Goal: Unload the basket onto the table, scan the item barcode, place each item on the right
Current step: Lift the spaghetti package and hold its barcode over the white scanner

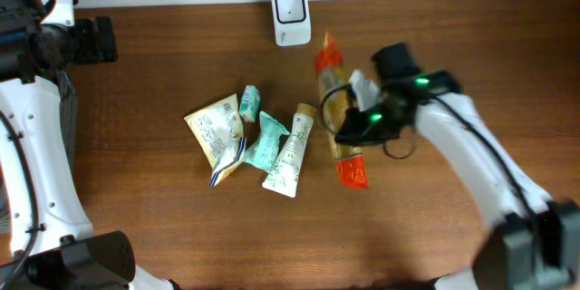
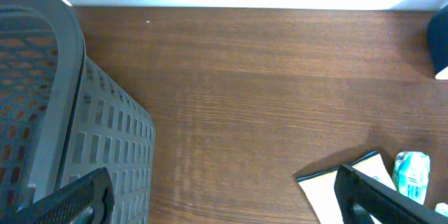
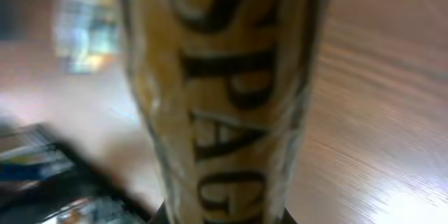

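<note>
A long clear spaghetti pack point(image 1: 332, 86) with orange ends is held in the air right of the middle of the table. My right gripper point(image 1: 350, 128) is shut across its lower half. In the right wrist view the pack point(image 3: 224, 91) fills the middle of the frame, blurred, with large dark letters on it. A white barcode scanner point(image 1: 290, 4) stands at the table's back edge, up and left of the pack's top end. My left gripper point(image 2: 227, 206) is open at the far left with only bare wood between its fingers point(image 2: 378, 196).
A yellow pouch point(image 1: 216, 127), a small teal packet point(image 1: 250, 102), a teal bag point(image 1: 265, 140) and a white-green tube point(image 1: 290, 149) lie clustered left of the pack. A grey slotted basket point(image 2: 70, 112) stands beside the left gripper.
</note>
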You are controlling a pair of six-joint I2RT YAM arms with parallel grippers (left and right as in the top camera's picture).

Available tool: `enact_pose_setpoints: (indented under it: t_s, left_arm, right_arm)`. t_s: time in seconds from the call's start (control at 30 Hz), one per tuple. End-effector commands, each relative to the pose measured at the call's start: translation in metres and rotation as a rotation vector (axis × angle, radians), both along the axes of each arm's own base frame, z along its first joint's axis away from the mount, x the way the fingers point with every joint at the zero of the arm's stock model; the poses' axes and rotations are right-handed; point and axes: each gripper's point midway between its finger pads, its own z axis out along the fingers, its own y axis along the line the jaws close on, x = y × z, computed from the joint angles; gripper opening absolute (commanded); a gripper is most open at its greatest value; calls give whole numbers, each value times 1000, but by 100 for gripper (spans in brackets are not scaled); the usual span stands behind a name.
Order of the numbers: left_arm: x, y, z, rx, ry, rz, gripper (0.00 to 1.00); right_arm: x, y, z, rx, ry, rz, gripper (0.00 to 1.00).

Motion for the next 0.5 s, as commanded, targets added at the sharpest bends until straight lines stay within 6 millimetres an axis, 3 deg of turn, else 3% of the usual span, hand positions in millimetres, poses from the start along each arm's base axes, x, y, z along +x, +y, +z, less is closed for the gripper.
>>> enact_pose_setpoints:
  t_s: [0.0, 0.03, 0.1, 0.17, 0.23, 0.33, 0.4, 0.47]
  left_arm:
    - [1, 0, 0, 5, 1, -14, 99]
    - [1, 0, 0, 5, 1, -14, 99]
    - [1, 0, 0, 5, 1, -14, 99]
    - [1, 0, 0, 5, 1, -14, 99]
    - [1, 0, 0, 5, 1, -14, 99]
    - [1, 0, 0, 6, 1, -15, 99]
    - [1, 0, 0, 5, 1, -14, 99]
    - [1, 0, 0, 5, 1, -14, 99]
  right_arm:
    - [-12, 23, 103, 443, -210, 181, 4]
    - [-20, 30, 121, 561, -226, 235, 4]
    - [-22, 32, 125, 588, -219, 237, 4]
    - [-18, 29, 118, 543, -197, 200, 4]
    - [-4, 14, 93, 372, -159, 84, 4]
    - [15, -5, 74, 221, -145, -67, 4]
    - [25, -16, 67, 151, -144, -151, 4]
    - [34, -26, 76, 88, -166, -197, 4]
